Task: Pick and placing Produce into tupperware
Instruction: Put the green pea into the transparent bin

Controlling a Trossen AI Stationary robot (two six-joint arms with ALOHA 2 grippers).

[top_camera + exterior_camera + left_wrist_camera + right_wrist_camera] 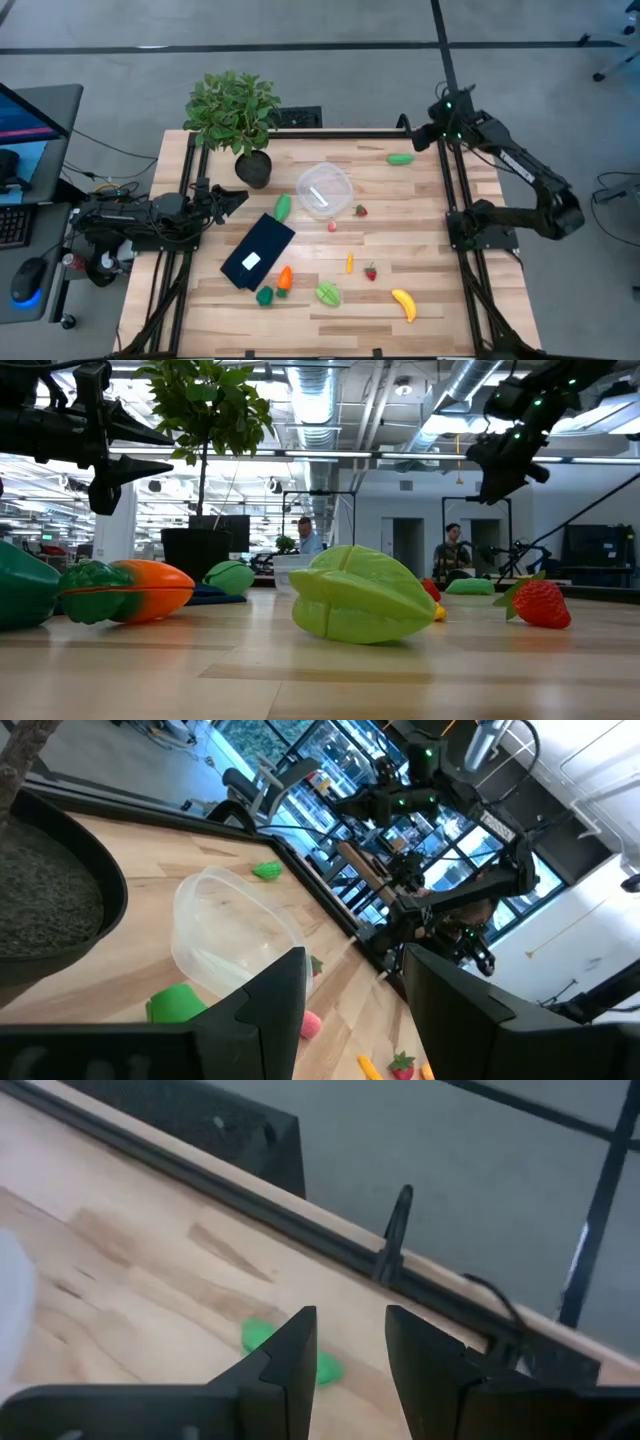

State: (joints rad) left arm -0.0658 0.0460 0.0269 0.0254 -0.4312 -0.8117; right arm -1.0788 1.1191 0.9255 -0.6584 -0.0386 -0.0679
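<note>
Produce lies scattered on the table (430, 215) around the empty tupperware (324, 189): a green oblong piece (283, 206) just beside it toward the left gripper (237, 198), a strawberry (361, 210) just beside it on the other side, and another green piece (401, 158) well apart, below the right gripper (420, 132). Both grippers hang above the table with fingers slightly parted, holding nothing. The light, clear tupperware would likely skid if a descending finger clipped its rim, and the small rounded toys could squirt from a narrow pinch.
</note>
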